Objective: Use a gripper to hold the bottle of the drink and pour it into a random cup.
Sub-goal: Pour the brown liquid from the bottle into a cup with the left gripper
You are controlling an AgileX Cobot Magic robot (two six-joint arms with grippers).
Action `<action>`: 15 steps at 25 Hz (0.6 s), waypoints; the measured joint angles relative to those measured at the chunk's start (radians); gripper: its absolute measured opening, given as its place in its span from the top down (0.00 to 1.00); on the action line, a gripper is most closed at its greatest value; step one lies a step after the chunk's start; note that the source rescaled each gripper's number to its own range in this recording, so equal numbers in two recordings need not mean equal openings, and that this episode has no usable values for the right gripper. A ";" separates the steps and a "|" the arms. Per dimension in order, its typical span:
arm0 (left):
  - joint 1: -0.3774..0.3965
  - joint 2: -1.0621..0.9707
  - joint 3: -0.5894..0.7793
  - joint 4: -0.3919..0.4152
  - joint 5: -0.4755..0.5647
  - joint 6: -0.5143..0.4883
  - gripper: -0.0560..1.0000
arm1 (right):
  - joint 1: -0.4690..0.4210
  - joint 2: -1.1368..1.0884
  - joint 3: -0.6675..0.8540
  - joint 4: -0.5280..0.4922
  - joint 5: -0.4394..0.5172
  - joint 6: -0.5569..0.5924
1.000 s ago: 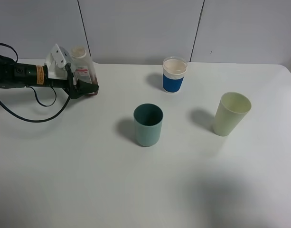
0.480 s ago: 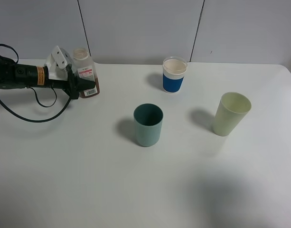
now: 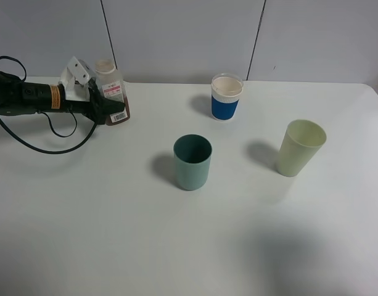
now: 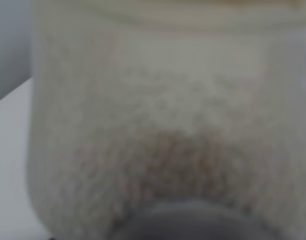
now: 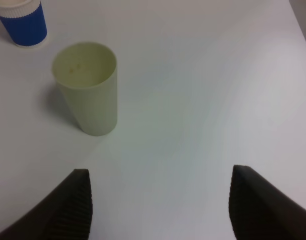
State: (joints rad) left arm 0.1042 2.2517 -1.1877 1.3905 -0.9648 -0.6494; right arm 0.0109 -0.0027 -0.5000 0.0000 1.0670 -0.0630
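At the far left of the table (image 3: 84, 216), the left gripper (image 3: 116, 111) is clamped low on the bottle (image 3: 110, 88), which leaves its wide neck free for pouring. The bottle leans slightly, with the brown drink (image 3: 124, 117) pooled at its base. Well apart to its right, the teal cup (image 3: 192, 161) stands mouth-up, ready to be filled. The right gripper (image 5: 160, 210) hovers with its jaws apart and empty beside the pale green cup (image 5: 88, 90), out of the way.

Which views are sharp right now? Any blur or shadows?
Left wrist: all blur, the bottle fills the frame too close to focus. Exterior high: sharp, soft shadows left of each cup, like the teal cup. Right wrist: pale yellow-green cup sharp.
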 joint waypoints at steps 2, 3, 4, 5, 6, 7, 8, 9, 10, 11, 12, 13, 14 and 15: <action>-0.008 -0.012 0.000 -0.016 0.017 -0.032 0.92 | 0.000 0.000 0.000 0.000 0.000 0.000; -0.013 -0.023 0.000 -0.022 0.026 -0.054 0.92 | 0.000 0.000 0.000 0.000 0.000 0.000; -0.019 -0.033 0.000 -0.030 0.034 -0.069 0.92 | 0.000 0.000 0.000 0.000 0.000 0.000; -0.027 -0.050 0.002 -0.042 0.048 -0.085 0.92 | 0.000 0.000 0.000 0.000 0.000 0.000; -0.034 -0.068 0.008 -0.057 0.058 -0.108 0.92 | 0.000 0.000 0.000 0.000 0.000 0.000; -0.042 -0.084 0.015 -0.072 0.070 -0.123 0.92 | 0.000 0.000 0.000 0.000 0.000 0.000; -0.052 -0.106 0.028 -0.094 0.090 -0.138 0.92 | 0.000 0.000 0.000 0.000 0.000 0.000; -0.063 -0.129 0.038 -0.119 0.114 -0.153 0.92 | 0.000 0.000 0.000 0.000 0.000 0.000; -0.077 -0.148 0.050 -0.146 0.138 -0.166 0.92 | 0.000 0.000 0.000 0.000 0.000 0.000; -0.090 -0.173 0.064 -0.175 0.178 -0.181 0.92 | 0.000 0.000 0.000 0.000 0.000 0.000; -0.104 -0.194 0.075 -0.207 0.213 -0.186 0.92 | 0.000 0.000 0.000 0.000 0.000 0.000; -0.125 -0.224 0.086 -0.248 0.249 -0.190 0.92 | 0.000 0.000 0.000 0.000 0.000 0.000; -0.140 -0.247 0.102 -0.302 0.295 -0.192 0.92 | 0.000 0.000 0.000 0.000 0.000 0.000; -0.160 -0.275 0.113 -0.342 0.345 -0.195 0.92 | 0.000 0.000 0.000 0.000 0.000 0.000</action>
State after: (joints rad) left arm -0.0557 1.9769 -1.0748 1.0483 -0.6194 -0.8442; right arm 0.0109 -0.0027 -0.5000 0.0000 1.0670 -0.0630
